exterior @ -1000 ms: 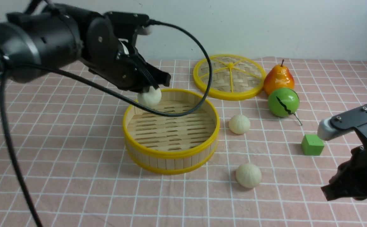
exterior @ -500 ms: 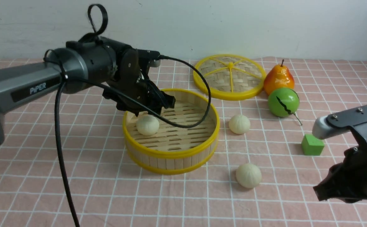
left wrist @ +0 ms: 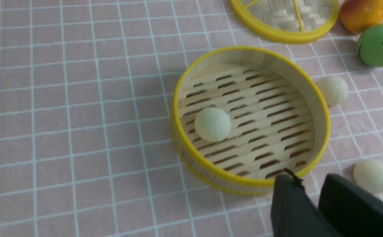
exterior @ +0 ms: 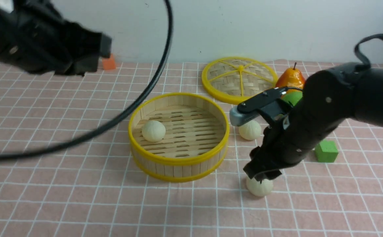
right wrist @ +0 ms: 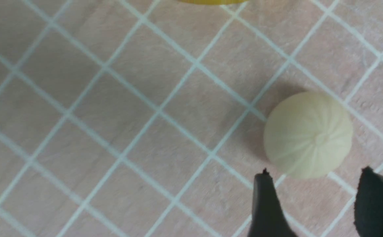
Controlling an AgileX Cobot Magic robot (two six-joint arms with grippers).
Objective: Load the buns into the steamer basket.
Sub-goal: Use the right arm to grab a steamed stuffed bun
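The right gripper (right wrist: 315,174) hangs just over the first bun (exterior: 259,188), which sits on the pink checked cloth (exterior: 79,197) near the steamer basket (exterior: 178,161). Its jaws are wide open and hold nothing. The bun is just past the two tips, not between them. The left gripper (left wrist: 310,184) is up high and far off, with its jaws only a little apart and empty. The second bun (exterior: 153,130) lies inside the basket on the slats. The third bun (exterior: 249,131) sits on the cloth just beside the basket.

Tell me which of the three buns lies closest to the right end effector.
The front bun on the cloth, just below the right end effector. Second bun sits in the steamer basket, third bun farther back.
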